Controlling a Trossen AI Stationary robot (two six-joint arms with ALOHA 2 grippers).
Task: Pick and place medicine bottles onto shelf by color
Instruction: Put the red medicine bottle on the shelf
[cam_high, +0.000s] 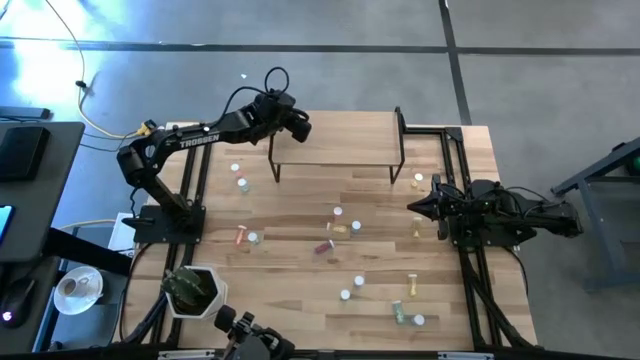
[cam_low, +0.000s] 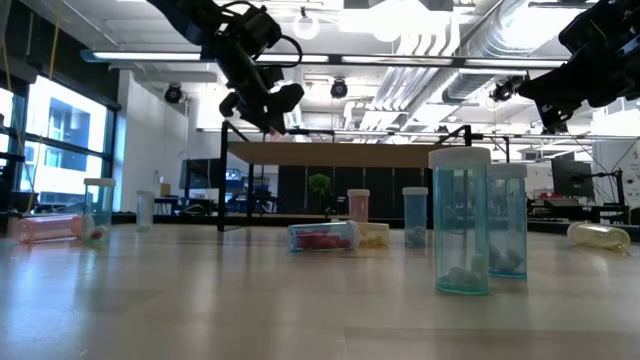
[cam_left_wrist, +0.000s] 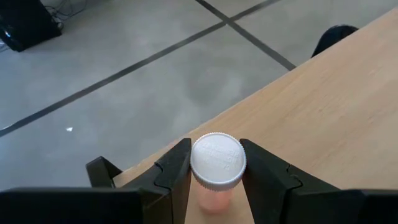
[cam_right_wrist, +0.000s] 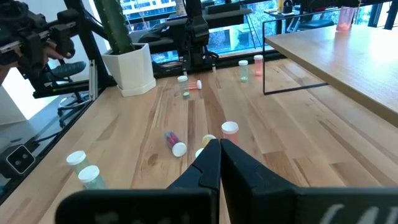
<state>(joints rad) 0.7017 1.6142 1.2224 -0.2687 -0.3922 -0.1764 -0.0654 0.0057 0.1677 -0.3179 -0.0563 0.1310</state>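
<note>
While the left gripper (cam_left_wrist: 214, 180) pinches a pink bottle (cam_left_wrist: 216, 163) by its white cap, it hangs over the shelf (cam_high: 335, 135) at its 9 o'clock end. I judge the placing step is in hand; next it should open and release. The right gripper (cam_right_wrist: 219, 155), jaws pressed together, waits at 3 o'clock.
</note>
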